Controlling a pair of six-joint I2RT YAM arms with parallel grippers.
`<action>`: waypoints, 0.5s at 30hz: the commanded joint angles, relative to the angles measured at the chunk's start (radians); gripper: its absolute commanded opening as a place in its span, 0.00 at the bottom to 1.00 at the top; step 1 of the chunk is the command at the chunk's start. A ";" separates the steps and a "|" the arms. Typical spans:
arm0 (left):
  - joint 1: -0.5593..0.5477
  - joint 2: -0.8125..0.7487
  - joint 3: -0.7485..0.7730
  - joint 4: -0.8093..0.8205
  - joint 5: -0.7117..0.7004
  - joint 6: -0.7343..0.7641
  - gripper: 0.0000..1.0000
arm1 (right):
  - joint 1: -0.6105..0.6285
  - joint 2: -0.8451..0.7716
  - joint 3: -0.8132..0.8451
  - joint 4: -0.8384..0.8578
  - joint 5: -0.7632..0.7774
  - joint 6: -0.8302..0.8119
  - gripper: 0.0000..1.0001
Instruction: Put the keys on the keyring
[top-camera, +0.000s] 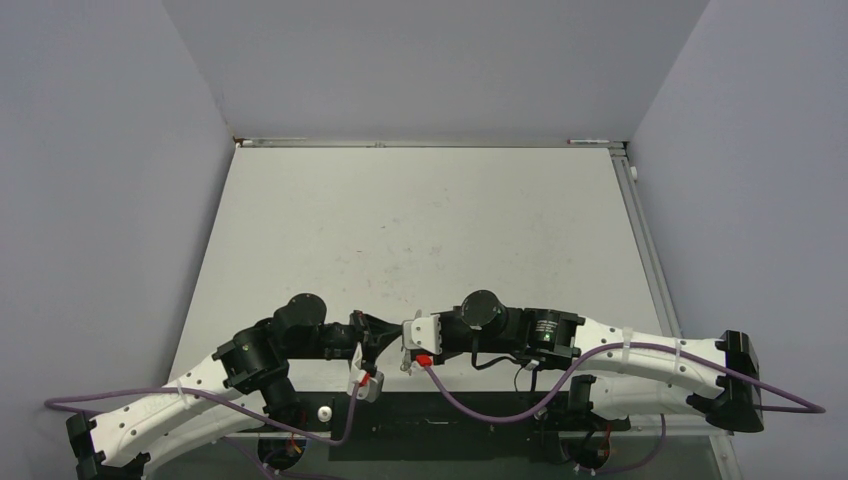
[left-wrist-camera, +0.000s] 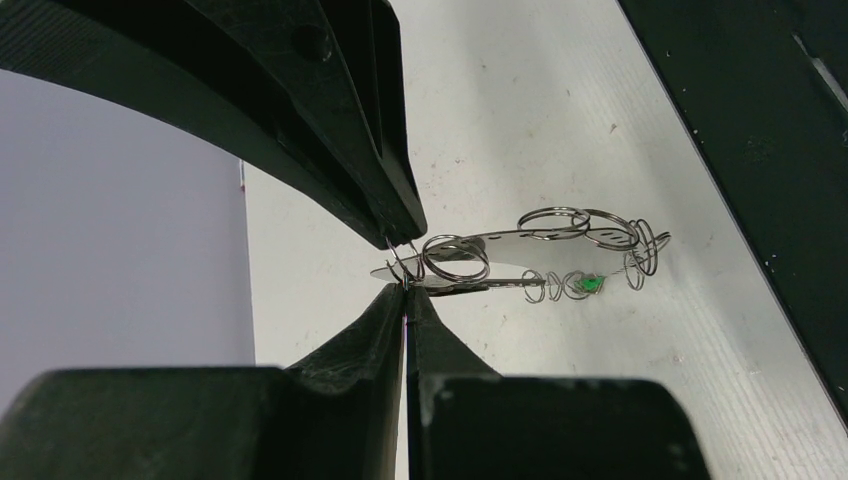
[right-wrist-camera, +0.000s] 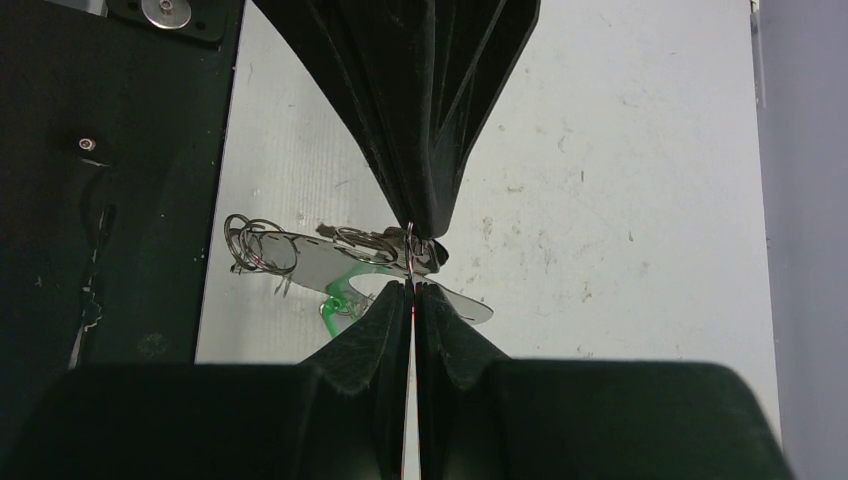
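Left gripper (left-wrist-camera: 405, 293) shut, tips pinching the end wire loop of keyring (left-wrist-camera: 455, 258). Right gripper (left-wrist-camera: 403, 236) closed on the same loop from the right. Keyring hangs above table (left-wrist-camera: 520, 120): small silver rings, flat silver piece (left-wrist-camera: 500, 245), green tag (left-wrist-camera: 590, 285).

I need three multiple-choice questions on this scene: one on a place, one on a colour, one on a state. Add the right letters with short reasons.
1. Where do the left gripper and right gripper meet over the table? A far edge; B near edge, middle; C right edge.
2. The tag on the keyring is: A green; B red; C blue.
3. The left gripper's fingers are: A wide open; B half open; C shut on keyring wire.
B: both tips lie mid-width by the near edge. A: a bright green spot shows in both wrist views. C: the fingertips meet, pinching thin wire.
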 joint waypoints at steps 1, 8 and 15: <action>-0.008 -0.009 0.003 -0.017 -0.001 0.009 0.00 | -0.006 -0.041 0.058 0.066 0.015 0.009 0.05; -0.007 -0.009 0.002 -0.009 -0.007 0.003 0.00 | -0.005 -0.041 0.058 0.064 0.018 0.010 0.05; -0.006 -0.024 -0.012 0.031 -0.013 -0.019 0.00 | -0.006 -0.041 0.057 0.066 0.018 0.010 0.05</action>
